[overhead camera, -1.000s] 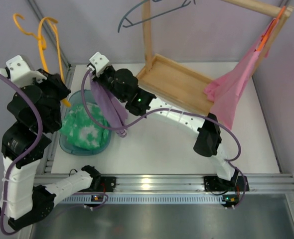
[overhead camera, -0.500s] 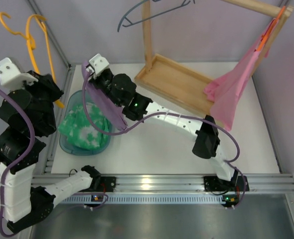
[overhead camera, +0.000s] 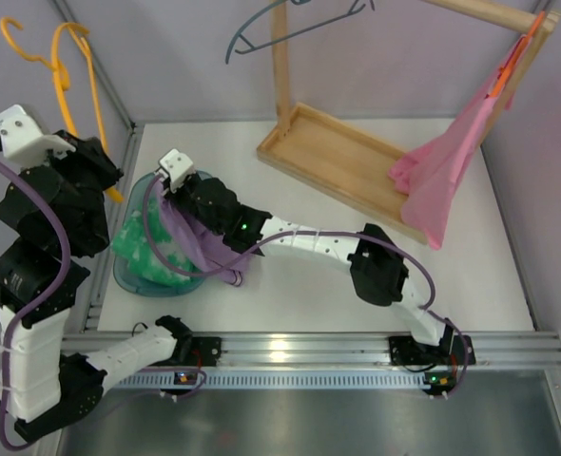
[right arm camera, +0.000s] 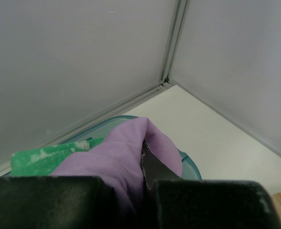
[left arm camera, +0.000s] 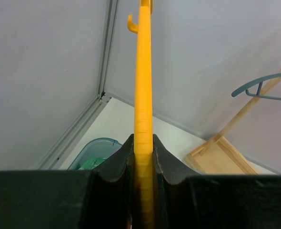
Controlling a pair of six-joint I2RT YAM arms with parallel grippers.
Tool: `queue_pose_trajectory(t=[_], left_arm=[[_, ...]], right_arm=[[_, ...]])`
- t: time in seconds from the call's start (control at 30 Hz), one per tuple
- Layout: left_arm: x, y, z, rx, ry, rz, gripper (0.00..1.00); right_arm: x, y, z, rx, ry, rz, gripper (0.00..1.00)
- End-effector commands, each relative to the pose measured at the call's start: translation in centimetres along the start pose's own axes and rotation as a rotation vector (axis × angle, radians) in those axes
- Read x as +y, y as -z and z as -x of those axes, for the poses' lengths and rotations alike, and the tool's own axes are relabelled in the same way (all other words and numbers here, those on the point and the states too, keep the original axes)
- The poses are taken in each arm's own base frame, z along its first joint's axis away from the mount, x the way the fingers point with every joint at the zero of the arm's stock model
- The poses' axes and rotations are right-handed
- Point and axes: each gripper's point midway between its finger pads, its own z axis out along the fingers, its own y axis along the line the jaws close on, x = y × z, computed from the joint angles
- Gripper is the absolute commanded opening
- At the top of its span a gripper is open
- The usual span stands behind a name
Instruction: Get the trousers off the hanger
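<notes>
The lilac trousers [overhead camera: 197,245] hang from my right gripper [overhead camera: 169,186] over the teal basin's right rim, clear of the hanger. In the right wrist view the jaws are shut on the trousers [right arm camera: 126,157]. The yellow-orange hanger [overhead camera: 81,71] stands upright at the far left, bare, held by my left gripper [overhead camera: 109,176]. In the left wrist view the jaws are shut on the hanger's bar [left arm camera: 143,109], which runs straight up between them.
The teal basin [overhead camera: 134,279] holds a green-and-white patterned cloth [overhead camera: 149,239]. A wooden rack with a tray base [overhead camera: 333,157] stands at the back. A pink garment [overhead camera: 447,166] hangs on an orange-red hanger at the far right. A grey-blue hanger [overhead camera: 280,17] hangs at the top.
My right gripper has carried the trousers down and toward the front of the table. My left arm has held the bare hanger nearly still.
</notes>
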Motion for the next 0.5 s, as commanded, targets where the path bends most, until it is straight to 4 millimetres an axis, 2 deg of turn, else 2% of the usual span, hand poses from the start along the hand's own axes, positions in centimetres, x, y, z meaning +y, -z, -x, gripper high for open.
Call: queue_pose_trajectory(t=[0.0, 0.13, 0.3, 0.47], left_arm=[[-0.6, 0.0, 0.5, -0.029, 0.043, -0.039, 0.00], [-1.0, -0.1, 0.1, -0.020, 0.026, -0.050, 0.00], [-0.8, 0.0, 0.5, -0.028, 0.037, -0.049, 0.00], [-0.5, 0.4, 1.8, -0.055, 0.058, -0.050, 0.00]], right_arm=[[0.8, 0.4, 1.9, -0.041, -0.016, 0.026, 0.00], [2.8, 1.2, -0.7, 0.066, 0.047, 0.091, 0.00], [5.6, 1.5, -2.5, 0.118, -0.033, 0.176, 0.00], [6.6, 1.0, -3.7, 0.115, -0.100, 0.186, 0.00]])
